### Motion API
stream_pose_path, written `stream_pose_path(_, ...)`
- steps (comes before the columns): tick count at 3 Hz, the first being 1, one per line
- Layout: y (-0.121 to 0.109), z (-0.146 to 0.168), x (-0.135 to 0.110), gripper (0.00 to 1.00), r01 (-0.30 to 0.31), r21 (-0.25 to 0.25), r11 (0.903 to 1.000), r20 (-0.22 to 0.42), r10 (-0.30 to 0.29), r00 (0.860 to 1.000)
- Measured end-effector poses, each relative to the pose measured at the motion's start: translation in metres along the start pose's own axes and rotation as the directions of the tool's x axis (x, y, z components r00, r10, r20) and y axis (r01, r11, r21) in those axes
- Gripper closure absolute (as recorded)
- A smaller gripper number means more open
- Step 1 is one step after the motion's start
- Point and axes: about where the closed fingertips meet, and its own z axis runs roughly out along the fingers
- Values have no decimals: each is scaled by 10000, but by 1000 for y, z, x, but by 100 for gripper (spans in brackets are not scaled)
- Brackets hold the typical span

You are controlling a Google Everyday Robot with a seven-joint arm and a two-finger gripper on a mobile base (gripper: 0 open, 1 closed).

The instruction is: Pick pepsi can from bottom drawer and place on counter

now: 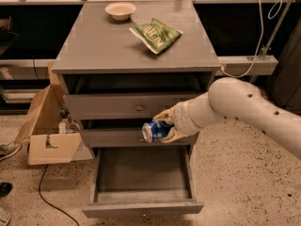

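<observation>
My gripper is shut on the pepsi can, a blue can with a silver top, held on its side in front of the middle drawer. The white arm reaches in from the right. The bottom drawer is pulled out below the can, and the part of its inside that shows is empty. The counter is the grey cabinet top above, well higher than the can.
A green chip bag and a small white bowl sit on the counter's back half. An open cardboard box stands on the floor left of the cabinet. Shoes show at the left edge. A cable hangs at the right.
</observation>
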Motion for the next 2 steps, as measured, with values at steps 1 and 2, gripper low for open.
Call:
stream_pose_path(1, -34, -49, -21, 100, 452, -23, 9990, -643, -452, 9969)
stream_pose_path(2, -76, -76, -28, 100, 270, 214, 9994, -1170, -243, 9928)
